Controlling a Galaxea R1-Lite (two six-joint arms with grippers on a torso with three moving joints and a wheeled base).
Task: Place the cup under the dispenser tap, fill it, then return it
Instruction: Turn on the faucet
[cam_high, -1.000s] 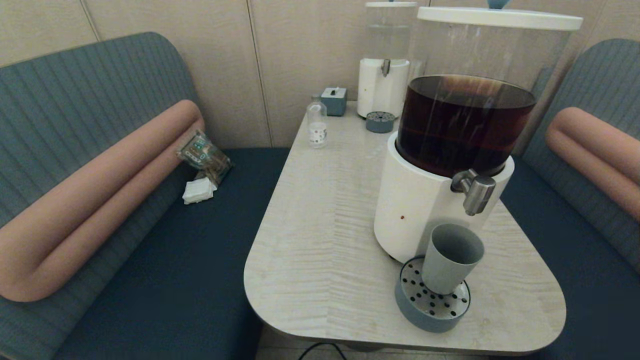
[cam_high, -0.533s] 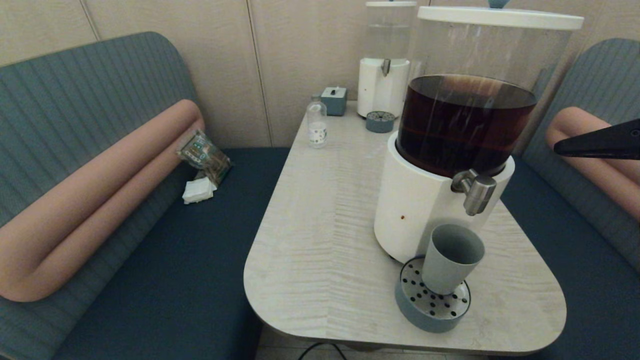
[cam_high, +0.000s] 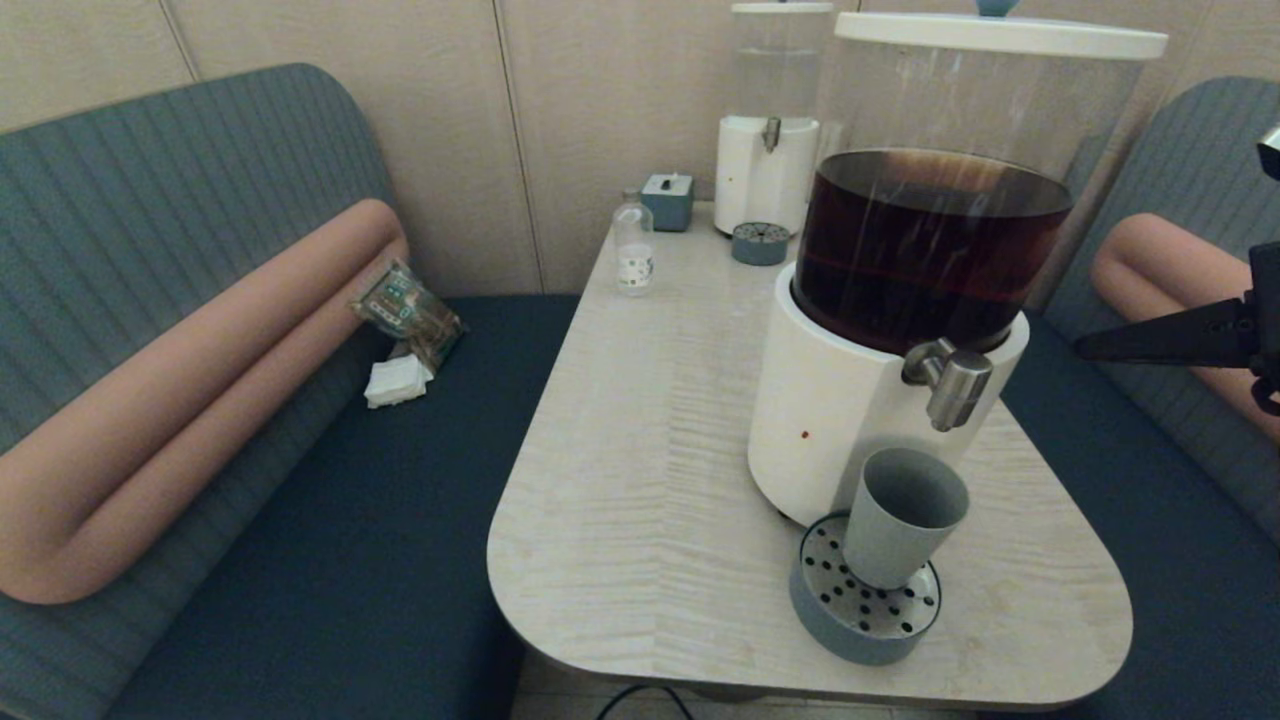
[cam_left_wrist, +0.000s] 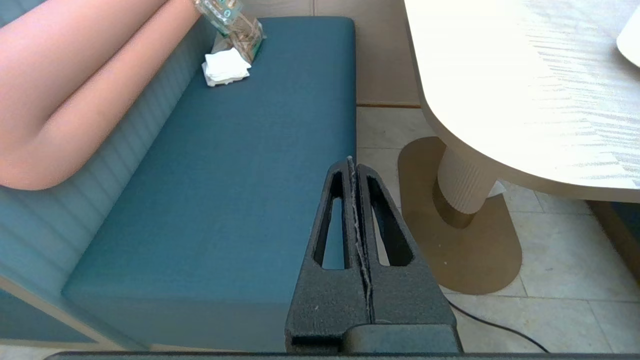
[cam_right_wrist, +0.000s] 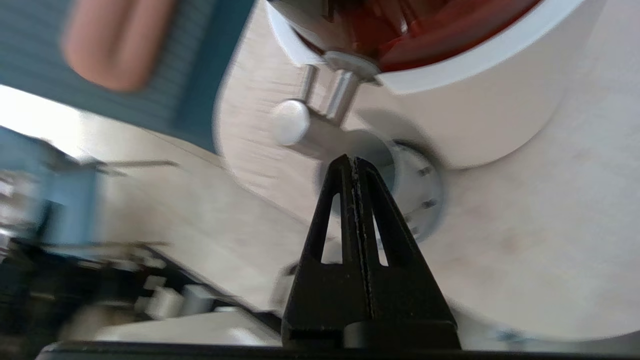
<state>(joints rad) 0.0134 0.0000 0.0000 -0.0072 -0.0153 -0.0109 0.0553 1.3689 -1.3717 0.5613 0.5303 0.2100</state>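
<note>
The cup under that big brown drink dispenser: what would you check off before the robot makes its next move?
1. Cup stands on the drip tray: ok.
2. Cup mouth sits below the dispenser tap: ok, roughly in line in the head view.
3. Cup upright: ok, no tipping seen.
4. Cup contents: cannot tell, its bottom is hidden.
5. Right gripper near the tap: not ok yet; it is off to the side over the bench, fingers pressed together, holding nothing.
6. Left gripper out of the way: ok, shut and parked low beside the table.

Matte plastic cup (cam_high: 900, 515) beneath brushed-metal tap (cam_high: 950, 380), wood-grain table (cam_high: 650, 480).
</note>
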